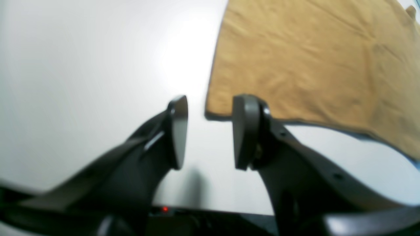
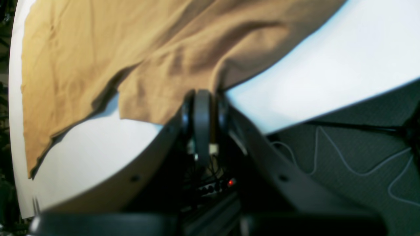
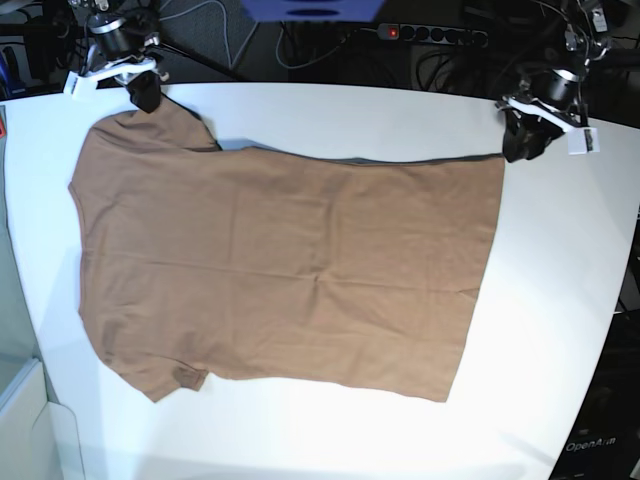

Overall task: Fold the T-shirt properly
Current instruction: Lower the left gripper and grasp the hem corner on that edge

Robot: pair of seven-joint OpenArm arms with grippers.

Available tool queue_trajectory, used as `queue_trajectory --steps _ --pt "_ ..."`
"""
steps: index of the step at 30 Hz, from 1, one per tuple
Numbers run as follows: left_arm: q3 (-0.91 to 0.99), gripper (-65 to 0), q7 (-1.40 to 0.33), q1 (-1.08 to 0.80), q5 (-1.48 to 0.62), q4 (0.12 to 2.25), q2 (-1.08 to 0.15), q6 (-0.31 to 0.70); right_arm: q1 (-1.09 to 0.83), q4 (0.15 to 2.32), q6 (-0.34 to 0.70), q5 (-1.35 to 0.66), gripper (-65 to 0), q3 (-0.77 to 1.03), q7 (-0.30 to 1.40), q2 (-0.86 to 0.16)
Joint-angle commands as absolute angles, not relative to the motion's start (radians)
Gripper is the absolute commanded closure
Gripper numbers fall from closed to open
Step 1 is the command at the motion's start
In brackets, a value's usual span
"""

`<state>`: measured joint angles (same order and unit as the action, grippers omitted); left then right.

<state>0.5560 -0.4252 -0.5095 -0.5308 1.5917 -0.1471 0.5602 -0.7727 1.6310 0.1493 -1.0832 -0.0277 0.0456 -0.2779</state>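
The tan-brown T-shirt (image 3: 290,270) lies spread flat on the white table (image 3: 560,300), neck end to the left and hem to the right in the base view. My right gripper (image 3: 146,97) is at the far left corner of the cloth. In the right wrist view its jaws (image 2: 202,98) are shut on a fold of the T-shirt (image 2: 98,49), which rises slightly up to them. My left gripper (image 3: 520,146) hovers at the far hem corner. In the left wrist view it (image 1: 210,109) is open, with the corner of the T-shirt (image 1: 311,65) just beyond its fingertips and nothing between them.
The table's rounded edge runs close behind both grippers. A power strip (image 3: 430,35) and cables lie beyond it, and a thin white cable (image 2: 344,164) trails on the dark floor. Bare white tabletop (image 1: 82,82) lies beside the hem.
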Motion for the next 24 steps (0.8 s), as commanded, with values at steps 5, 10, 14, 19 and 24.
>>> queue_trajectory --steps 5,10,14,19,24 --pt "0.561 -22.0 -0.463 -0.444 -0.489 1.486 -0.151 0.567 -0.782 1.643 0.159 -1.092 -0.6 -0.022 0.030 -0.289" --pt "0.559 -22.0 -0.463 -0.418 -0.484 1.420 -0.151 0.567 -0.783 1.643 0.159 -1.092 -0.6 -0.021 0.030 -0.289" --pt "0.547 -21.9 -0.464 -0.417 -0.484 1.409 -0.151 0.567 -0.785 1.643 0.159 -1.092 -0.6 -0.021 0.030 -0.289" --pt "0.490 -21.9 -0.464 -0.414 -0.486 1.408 -0.153 0.562 -0.785 1.643 0.159 -1.092 -0.6 -0.021 0.030 -0.289" --pt "0.489 -21.8 -0.567 -0.363 -0.490 1.408 -0.150 0.564 -0.783 1.643 0.159 -1.092 -0.6 -0.021 0.030 -0.289"
